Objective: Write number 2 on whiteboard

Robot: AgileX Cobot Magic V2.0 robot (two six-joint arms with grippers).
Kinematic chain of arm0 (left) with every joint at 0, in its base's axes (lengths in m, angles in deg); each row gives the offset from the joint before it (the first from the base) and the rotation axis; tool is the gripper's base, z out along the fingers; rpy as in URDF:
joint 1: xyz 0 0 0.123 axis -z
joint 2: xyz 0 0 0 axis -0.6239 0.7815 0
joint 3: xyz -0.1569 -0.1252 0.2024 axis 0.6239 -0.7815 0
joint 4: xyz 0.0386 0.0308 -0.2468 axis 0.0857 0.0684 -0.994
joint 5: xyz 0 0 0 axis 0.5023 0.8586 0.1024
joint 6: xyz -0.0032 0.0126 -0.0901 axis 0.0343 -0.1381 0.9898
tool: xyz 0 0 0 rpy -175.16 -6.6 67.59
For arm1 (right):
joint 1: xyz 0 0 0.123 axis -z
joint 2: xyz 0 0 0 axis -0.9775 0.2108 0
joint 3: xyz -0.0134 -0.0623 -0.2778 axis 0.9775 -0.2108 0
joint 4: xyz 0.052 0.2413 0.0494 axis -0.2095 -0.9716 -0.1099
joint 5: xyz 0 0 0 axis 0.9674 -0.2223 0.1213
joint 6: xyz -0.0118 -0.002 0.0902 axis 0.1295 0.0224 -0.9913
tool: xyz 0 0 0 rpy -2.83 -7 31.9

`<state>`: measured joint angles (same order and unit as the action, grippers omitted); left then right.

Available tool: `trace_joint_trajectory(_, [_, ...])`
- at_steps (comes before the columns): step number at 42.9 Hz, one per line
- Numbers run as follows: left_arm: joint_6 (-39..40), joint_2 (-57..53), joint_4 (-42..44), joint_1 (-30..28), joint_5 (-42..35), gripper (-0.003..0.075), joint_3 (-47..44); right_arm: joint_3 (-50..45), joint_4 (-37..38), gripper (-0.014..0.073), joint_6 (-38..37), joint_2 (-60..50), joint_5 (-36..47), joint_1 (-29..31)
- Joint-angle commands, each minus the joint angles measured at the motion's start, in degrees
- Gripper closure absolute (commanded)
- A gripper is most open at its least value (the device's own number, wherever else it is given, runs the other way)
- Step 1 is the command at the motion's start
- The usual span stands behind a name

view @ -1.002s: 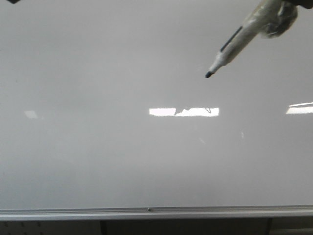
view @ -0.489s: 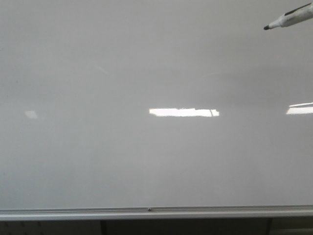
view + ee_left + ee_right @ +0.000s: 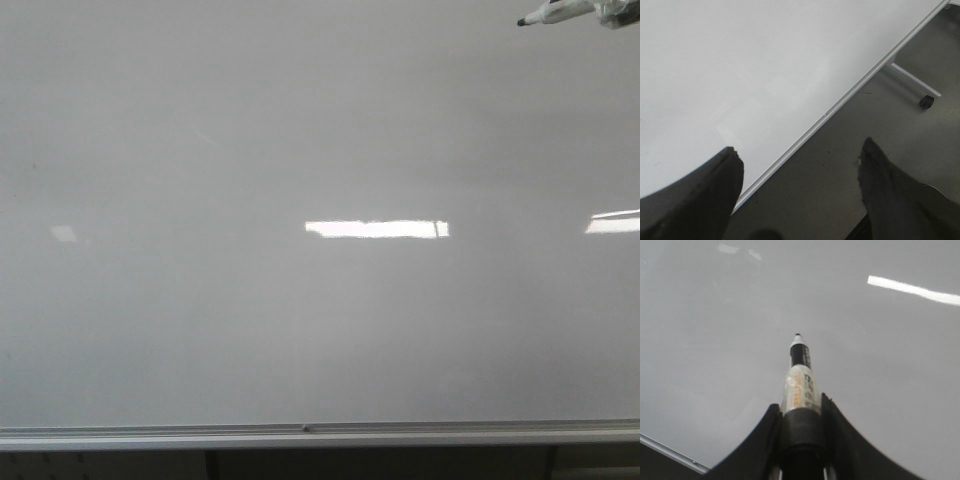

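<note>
The whiteboard (image 3: 250, 320) is glossy and pale grey and fills the front view, with a silver rail (image 3: 300, 434) along its near edge. No drawn number 2 shows on it in any view. My right gripper (image 3: 800, 402) is shut on a black-tipped marker (image 3: 801, 375) that points at the board (image 3: 715, 340) with its tip off the surface. In the front view only the marker (image 3: 550, 13) shows, at the top right corner. My left gripper (image 3: 800, 150) is open and empty, over the floor beside the board's rail (image 3: 840, 102).
Bright rectangular light reflections (image 3: 376, 229) lie on the board at mid-height, and another (image 3: 612, 222) at the right edge. The left wrist view shows grey floor (image 3: 840, 190) and the board stand's leg with a black caster (image 3: 926, 102).
The marker has moved up and to the right, from over the board's upper middle to the top right corner of the front view. Its dark reflection has left the bright patch.
</note>
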<state>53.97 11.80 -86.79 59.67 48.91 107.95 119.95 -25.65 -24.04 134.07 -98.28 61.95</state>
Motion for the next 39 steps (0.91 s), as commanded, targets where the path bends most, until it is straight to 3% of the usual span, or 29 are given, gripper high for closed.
trace_joint_trajectory(1, [0.69,-0.35,-1.75,-0.13,-3.32,0.0251,1.46,3.43,-0.48,0.0559,4.83,2.30,5.39,0.17])
trace_joint_trajectory(26, [0.69,-0.35,-1.75,-0.13,-3.42,0.0251,1.46,6.81,-0.48,0.0559,6.50,16.04,18.11,0.06])
trace_joint_trajectory(39, [0.69,-0.35,-1.75,-0.13,-5.01,0.0251,1.46,9.60,-0.48,0.0559,6.50,21.09,18.01,0.06])
